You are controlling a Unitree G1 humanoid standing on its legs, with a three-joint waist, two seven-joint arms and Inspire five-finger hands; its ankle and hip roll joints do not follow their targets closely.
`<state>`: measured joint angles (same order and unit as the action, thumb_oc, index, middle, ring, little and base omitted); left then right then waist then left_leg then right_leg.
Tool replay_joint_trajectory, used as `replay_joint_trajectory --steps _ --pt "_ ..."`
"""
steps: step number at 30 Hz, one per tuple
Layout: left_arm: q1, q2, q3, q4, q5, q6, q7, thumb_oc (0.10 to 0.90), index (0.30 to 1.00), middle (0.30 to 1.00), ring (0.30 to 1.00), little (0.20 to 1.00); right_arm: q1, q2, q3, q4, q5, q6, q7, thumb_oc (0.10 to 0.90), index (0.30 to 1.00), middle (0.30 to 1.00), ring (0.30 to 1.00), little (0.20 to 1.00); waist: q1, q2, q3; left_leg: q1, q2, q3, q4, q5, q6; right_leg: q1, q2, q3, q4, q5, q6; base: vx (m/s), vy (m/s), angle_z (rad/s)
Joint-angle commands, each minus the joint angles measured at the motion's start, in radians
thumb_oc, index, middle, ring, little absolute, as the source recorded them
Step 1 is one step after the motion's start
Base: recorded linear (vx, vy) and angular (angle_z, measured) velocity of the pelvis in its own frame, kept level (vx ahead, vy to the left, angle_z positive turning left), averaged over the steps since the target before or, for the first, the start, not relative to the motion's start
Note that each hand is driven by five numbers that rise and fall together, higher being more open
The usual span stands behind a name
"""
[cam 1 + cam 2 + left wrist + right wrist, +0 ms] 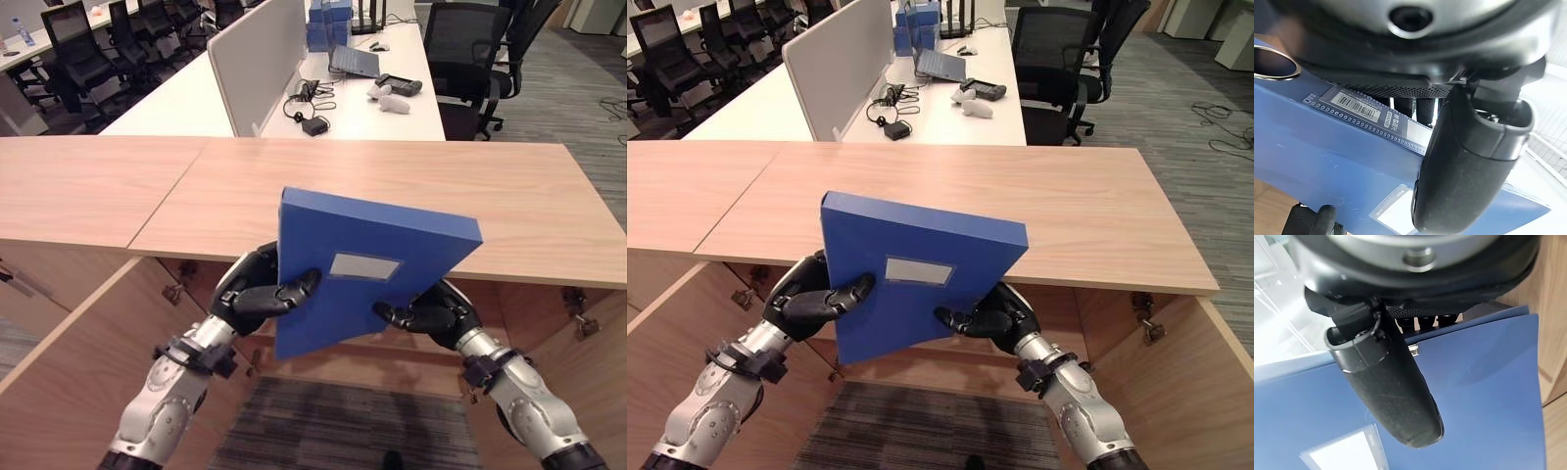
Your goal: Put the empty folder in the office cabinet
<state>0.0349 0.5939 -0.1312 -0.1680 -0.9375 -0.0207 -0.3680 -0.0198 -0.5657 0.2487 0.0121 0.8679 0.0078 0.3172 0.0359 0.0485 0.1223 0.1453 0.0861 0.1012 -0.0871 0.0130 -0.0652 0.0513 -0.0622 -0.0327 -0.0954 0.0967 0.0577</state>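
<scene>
Left hand: the left hand (257, 290) was raised from the lower left, its thumb laid across the front face of the folder (364, 269) and its fingers (1418, 106) curled behind it, so that the folder's left edge was pinched.
Right hand: the right hand (438, 315) was brought up from the lower right, its thumb over the front face near the lower right edge, the fingers (1426, 322) behind; the folder was not yet gripped there.
Folder position: the blue folder was held in the air by the left hand, in front of the wooden tabletop (509, 201) and above the open cabinet (88, 338).
Folder orientation: it was held roughly upright with its broad face toward the camera, tilted so that the upper right corner leaned right; the long axis ran from bottom to top, and the thick top edge pointed toward the tabletop.
Label: a pale label pocket (364, 266) was seen on the front face.
Background: a white desk (353, 98) with a divider panel (257, 59), a laptop (354, 62) and black office chairs (468, 59) was seen beyond the tabletop.
</scene>
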Motion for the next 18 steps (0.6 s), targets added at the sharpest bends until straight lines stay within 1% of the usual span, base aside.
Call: replay_joint_trajectory --steps 1,4,9,11,16,17,18 --pt "-0.220 -0.014 -0.214 -0.140 -0.087 -0.005 -0.135 0.400 0.300 0.300 0.300 0.300 -0.303 0.115 0.194 -0.186 0.106 -0.076 0.198 0.800 0.900 0.900 0.900 0.900 0.007 -0.049 -0.047 0.035 0.038 0.010 0.000 -0.047 -0.049 0.128 -0.066 0.004 0.022 -0.161 0.083 0.00 0.000 0.00" --pt "-0.234 -0.022 -0.238 -0.135 -0.101 -0.002 -0.137 0.400 0.300 0.300 0.300 0.300 -0.308 0.115 0.220 -0.183 0.111 -0.069 0.206 0.800 0.900 0.900 0.900 0.900 0.007 -0.049 -0.045 0.035 0.038 0.009 0.000 -0.047 -0.048 0.127 -0.068 0.004 0.022 -0.160 0.085 0.00 0.000 0.00" --pt "-0.223 -0.032 -0.245 -0.149 -0.139 0.007 -0.136 0.400 0.300 0.300 0.300 0.300 -0.300 0.125 0.238 -0.202 0.128 -0.068 0.212 0.800 0.900 0.900 0.900 0.900 0.005 -0.048 -0.043 0.034 0.037 0.009 0.000 -0.048 -0.047 0.125 -0.070 0.005 0.022 -0.159 0.086 0.00 0.000 0.00" --pt "-0.214 -0.043 -0.238 -0.137 -0.143 0.002 -0.126 0.400 0.300 0.300 0.300 0.300 -0.291 0.147 0.229 -0.221 0.148 -0.080 0.203 0.400 0.300 0.300 0.300 0.300 0.004 -0.047 -0.042 0.035 0.035 0.008 0.000 -0.048 -0.046 0.124 -0.070 0.006 0.023 -0.158 0.086 0.00 0.000 0.00" --pt "-0.188 -0.063 -0.211 -0.113 -0.141 -0.002 -0.118 0.400 0.300 0.300 0.300 0.300 -0.266 0.175 0.211 -0.258 0.179 -0.096 0.201 0.400 0.300 0.300 0.300 0.300 0.003 -0.044 -0.042 0.033 0.033 0.011 0.000 -0.049 -0.045 0.121 -0.071 0.008 0.023 -0.158 0.086 0.00 0.000 0.00" --pt "-0.182 -0.074 -0.202 -0.101 -0.136 -0.005 -0.116 0.400 0.300 0.300 0.300 0.300 -0.261 0.180 0.209 -0.266 0.183 -0.097 0.200 0.400 0.300 0.300 0.300 0.300 0.003 -0.045 -0.042 0.033 0.033 0.012 0.000 -0.049 -0.045 0.121 -0.071 0.009 0.023 -0.158 0.086 0.00 0.000 0.00" --pt "-0.179 -0.102 -0.195 -0.064 -0.135 -0.014 -0.100 0.400 0.300 0.300 0.300 0.300 -0.255 0.188 0.201 -0.273 0.182 -0.103 0.193 0.400 0.300 0.300 0.300 0.300 0.002 -0.044 -0.042 0.033 0.032 0.014 0.000 -0.048 -0.045 0.119 -0.070 0.008 0.024 -0.157 0.085 0.00 0.000 0.00"
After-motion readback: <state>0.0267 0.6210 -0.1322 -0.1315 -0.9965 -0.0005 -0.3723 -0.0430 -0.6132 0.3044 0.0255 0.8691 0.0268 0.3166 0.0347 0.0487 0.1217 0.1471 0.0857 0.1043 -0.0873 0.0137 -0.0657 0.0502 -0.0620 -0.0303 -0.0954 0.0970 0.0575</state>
